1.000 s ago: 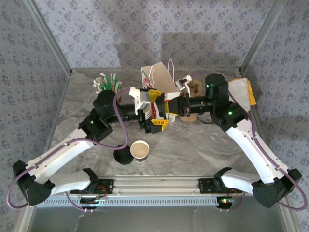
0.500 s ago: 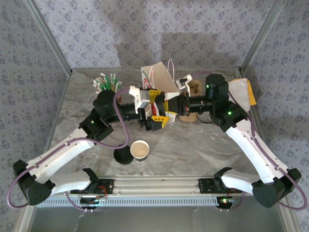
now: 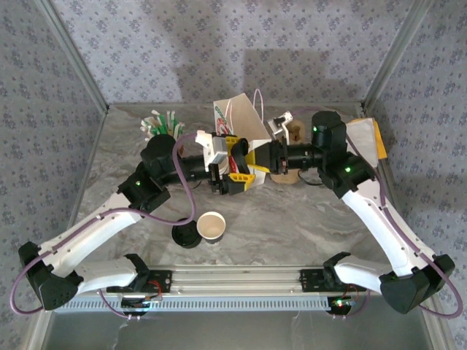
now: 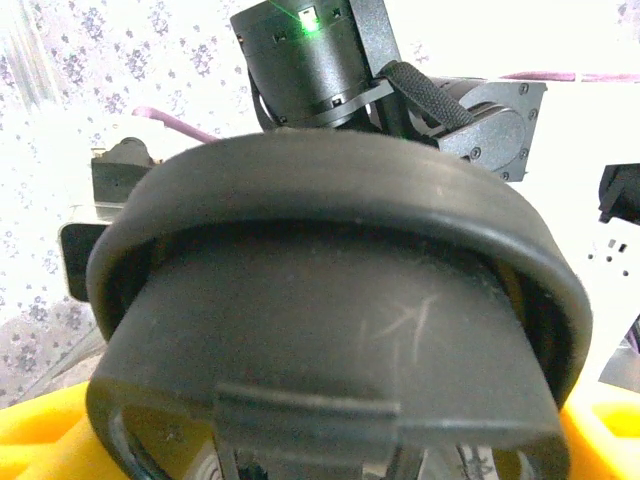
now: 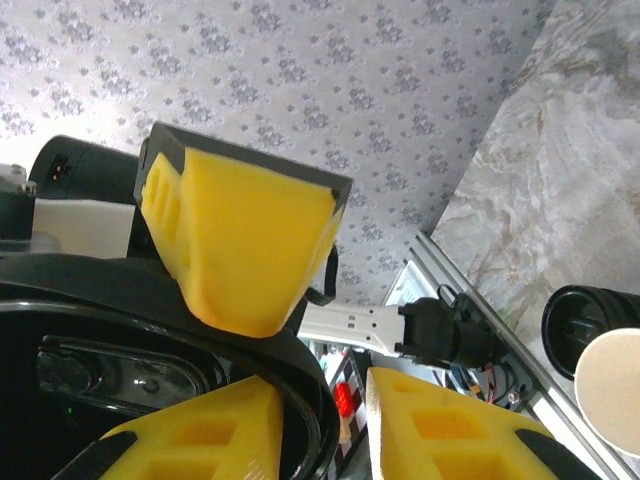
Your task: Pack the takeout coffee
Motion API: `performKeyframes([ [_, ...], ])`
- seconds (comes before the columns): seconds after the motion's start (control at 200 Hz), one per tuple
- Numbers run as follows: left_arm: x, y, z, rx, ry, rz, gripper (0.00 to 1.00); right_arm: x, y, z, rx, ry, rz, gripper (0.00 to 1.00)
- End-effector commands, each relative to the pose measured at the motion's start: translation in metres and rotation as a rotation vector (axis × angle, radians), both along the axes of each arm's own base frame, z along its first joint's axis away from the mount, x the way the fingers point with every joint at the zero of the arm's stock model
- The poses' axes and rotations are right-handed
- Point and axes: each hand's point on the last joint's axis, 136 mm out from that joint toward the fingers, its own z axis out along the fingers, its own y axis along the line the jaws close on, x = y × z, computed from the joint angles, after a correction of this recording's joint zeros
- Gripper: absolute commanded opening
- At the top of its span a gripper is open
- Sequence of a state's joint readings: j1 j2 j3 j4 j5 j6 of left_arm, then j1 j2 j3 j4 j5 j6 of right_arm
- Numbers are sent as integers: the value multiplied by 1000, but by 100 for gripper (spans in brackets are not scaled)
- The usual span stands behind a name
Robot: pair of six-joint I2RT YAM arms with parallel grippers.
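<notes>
White arm links (image 3: 102,226), black joints (image 3: 328,131), purple cables (image 3: 191,191), yellow end effector pads (image 5: 240,240) (green lights (image 4: 305,17) lit).

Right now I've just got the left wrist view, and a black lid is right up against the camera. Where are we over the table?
Observer: Mid-table, the left fingers meet the right fingers just in front of the white paper bag.
Operator: Is the right side gripping?
Observer: The held lid has its rim between the right fingers, with a gap on one side.
Operator: What's lying loose?
Observer: On the near side, a lidless cream cup stands beside a loose black lid.
</notes>
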State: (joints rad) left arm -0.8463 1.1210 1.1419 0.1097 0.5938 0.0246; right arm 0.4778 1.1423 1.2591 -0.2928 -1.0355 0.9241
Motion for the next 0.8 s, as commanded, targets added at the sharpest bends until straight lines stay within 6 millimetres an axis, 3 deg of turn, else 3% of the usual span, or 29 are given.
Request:
performKeyframes([
  [0.0, -8, 10, 14, 18, -68, 15, 74, 3, -11, 2, -14, -11, -39, 33],
  [0.185, -7, 33, -21, 220, -43, 104, 76, 11, -31, -6, -96, -23, -154, 36],
  [0.42, -10, 79, -69, 446, 31, 248, 76, -8, -43, -100, -538, 30, -143, 37],
  [0.535, -13, 101, -82, 498, 77, 321, 75, -21, -34, -139, -741, 18, -73, 39],
  [0.65, -16, 120, -87, 526, 102, 380, 75, -32, -13, -173, -883, 11, 13, 41],
  [0.795, -22, 136, -90, 550, 95, 414, 75, -36, 11, -204, -1004, 2, 73, 44],
])
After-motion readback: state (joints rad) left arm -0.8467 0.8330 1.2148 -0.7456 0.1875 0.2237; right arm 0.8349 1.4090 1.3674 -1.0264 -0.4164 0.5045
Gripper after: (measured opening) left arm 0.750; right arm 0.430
